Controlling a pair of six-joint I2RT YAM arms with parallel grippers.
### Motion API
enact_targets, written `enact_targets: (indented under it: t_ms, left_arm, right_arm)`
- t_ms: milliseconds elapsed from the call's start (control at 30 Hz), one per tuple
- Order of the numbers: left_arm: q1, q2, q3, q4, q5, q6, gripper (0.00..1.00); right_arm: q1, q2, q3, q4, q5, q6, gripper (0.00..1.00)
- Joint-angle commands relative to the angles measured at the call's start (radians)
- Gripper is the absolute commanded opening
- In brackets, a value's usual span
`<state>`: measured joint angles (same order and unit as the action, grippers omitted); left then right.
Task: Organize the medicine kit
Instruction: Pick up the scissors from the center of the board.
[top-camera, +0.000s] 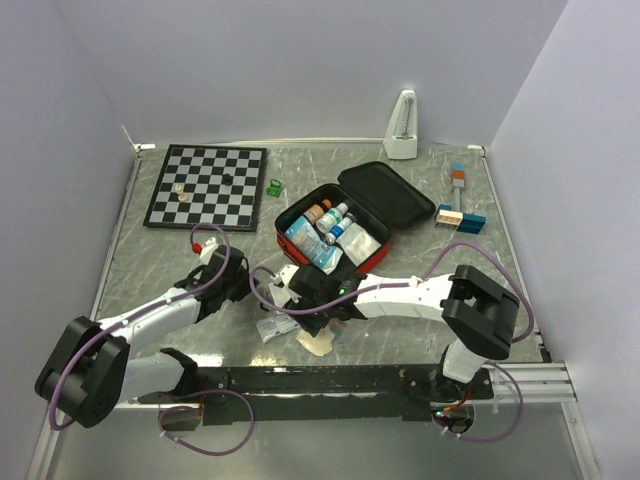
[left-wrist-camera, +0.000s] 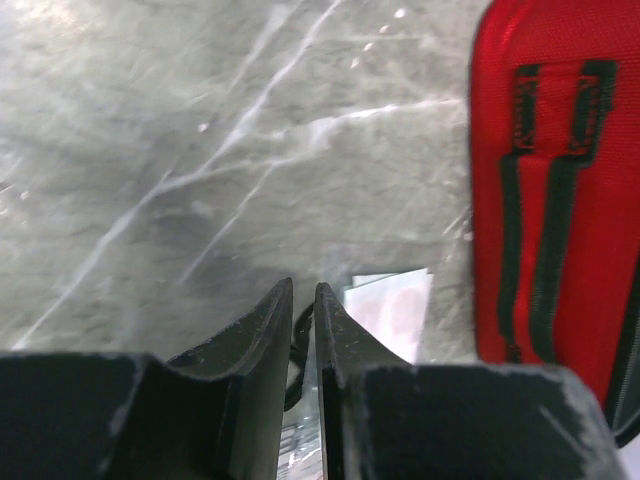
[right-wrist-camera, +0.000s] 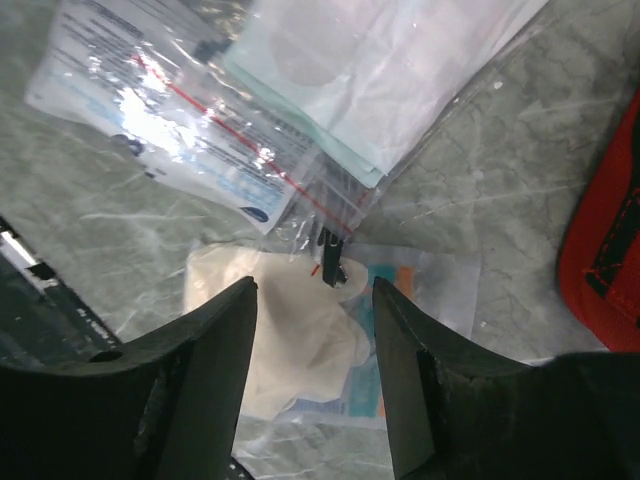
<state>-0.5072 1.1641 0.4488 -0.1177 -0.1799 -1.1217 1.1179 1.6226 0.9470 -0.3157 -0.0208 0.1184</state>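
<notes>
Medicine kit (top-camera: 385, 197) sits open around the middle of the bench (top-camera: 140, 265), lid flipped to the far right, bottles and packets packed in the red half. Right tool (right-wrist-camera: 313, 290) hangs just near of it with its jaws spread wide, gripping nothing, over a cream pad packet (right-wrist-camera: 290, 340) and a clear zip bag (right-wrist-camera: 300, 90). Left tool (left-wrist-camera: 304, 290) is pinched almost closed, left of the kit; can't tell if it has anything.

Red woven-cloth medicine kit (left-wrist-camera: 600, 250), crinkly glossy plastic bag (right-wrist-camera: 200, 120), polished marbled table (left-wrist-camera: 200, 150)
</notes>
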Motion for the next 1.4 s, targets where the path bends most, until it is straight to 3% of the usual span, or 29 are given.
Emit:
enact_targets:
  t_ms: [0,333,800,1133,1367]
  left_arm:
    - [0.006,0.022,0.036,0.049,0.025,0.008,0.21]
    - [0.004,0.008,0.005,0.055,0.020,-0.003,0.21]
    - [0.004,0.019,-0.019,0.075,0.034,-0.010,0.21]
    - [0.004,0.008,-0.027,0.075,0.039,-0.012,0.21]
    - [0.004,0.003,-0.028,0.075,0.040,-0.010,0.21]
  right_arm:
    - [0.002,0.034,0.004,0.043,0.070,0.018,0.58]
    - [-0.018,0.074,-0.004,0.105,0.107,0.024,0.56]
    - [-0.018,0.082,-0.060,0.135,0.087,0.041,0.25]
    - [-0.017,-0.009,-0.042,0.086,0.104,0.032,0.10]
    - [-0.013,-0.088,-0.031,0.040,0.093,0.021,0.06]
